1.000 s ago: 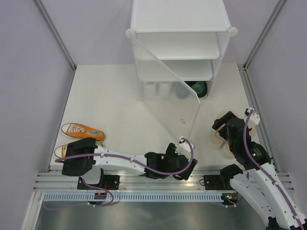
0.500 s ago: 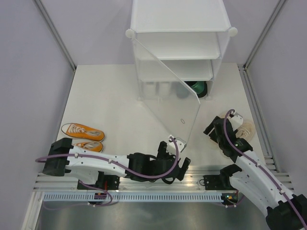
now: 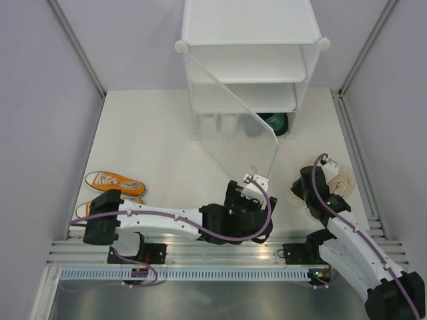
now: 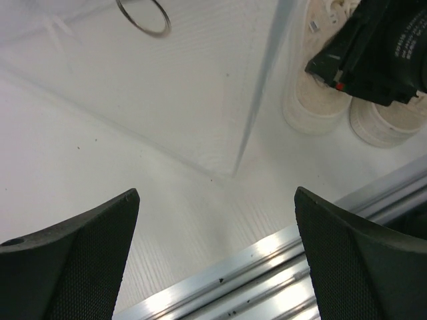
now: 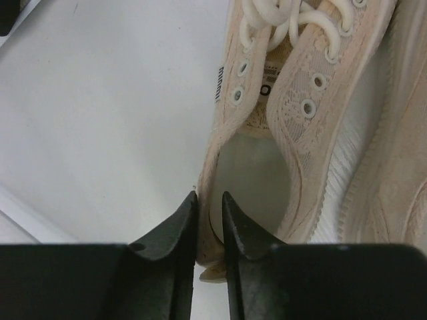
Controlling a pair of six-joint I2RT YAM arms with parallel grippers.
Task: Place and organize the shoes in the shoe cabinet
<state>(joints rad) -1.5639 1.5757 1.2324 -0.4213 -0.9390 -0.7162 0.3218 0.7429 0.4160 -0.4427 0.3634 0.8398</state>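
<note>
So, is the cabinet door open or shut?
Open. The door stands swung out from the shoe cabinet, its free edge near the left gripper.

Just above the right jaws, a small tag [image 5: 220,83] on the cream sneaker [image 5: 300,113] bears dark lettering, too blurred to read.

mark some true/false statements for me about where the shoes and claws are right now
1. The right claw pinches the rim of a cream sneaker. True.
2. The left claw grips the cabinet door. False: it is open and empty, near the door's lower corner.
3. The orange sneakers sit inside the cabinet. False: they lie on the table, at its left side.
4. Dark green heels are in the cabinet. True.
</note>
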